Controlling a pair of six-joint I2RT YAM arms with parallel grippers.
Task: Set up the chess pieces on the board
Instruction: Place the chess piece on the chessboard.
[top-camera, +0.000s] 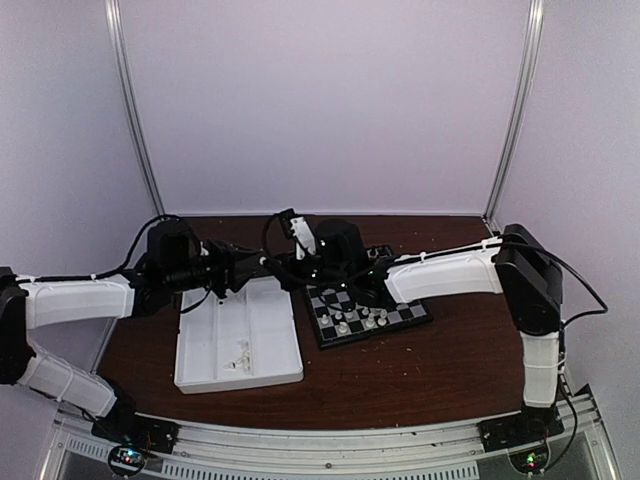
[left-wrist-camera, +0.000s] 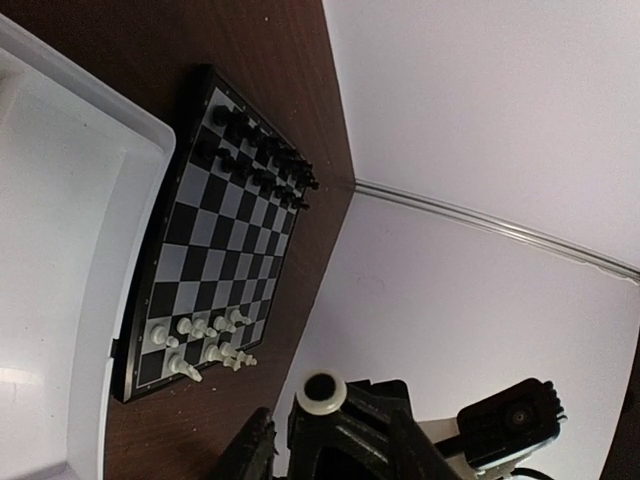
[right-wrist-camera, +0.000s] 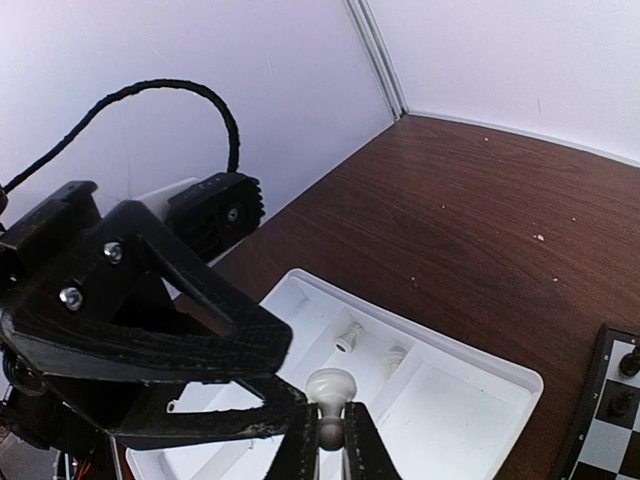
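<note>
Both grippers meet in the air above the tray. My right gripper (right-wrist-camera: 330, 445) is shut on the stem of a white pawn (right-wrist-camera: 330, 388). The pawn's round base (left-wrist-camera: 322, 393) faces the left wrist camera. My left gripper (right-wrist-camera: 285, 375) stands just beside the pawn, fingers apart and not clamped on it. The board (top-camera: 400, 316) lies right of centre. Several white chess pieces (top-camera: 360, 322) stand along its near edge, seen as two short rows (left-wrist-camera: 200, 345) in the left wrist view. Black chessmen (left-wrist-camera: 260, 155) fill the far rows.
A white compartmented tray (top-camera: 215, 340) sits left of the board on the brown table, with a few loose white pieces (top-camera: 240, 355) in it. Two of them (right-wrist-camera: 347, 338) lie below the held pawn. White walls close in the back and sides.
</note>
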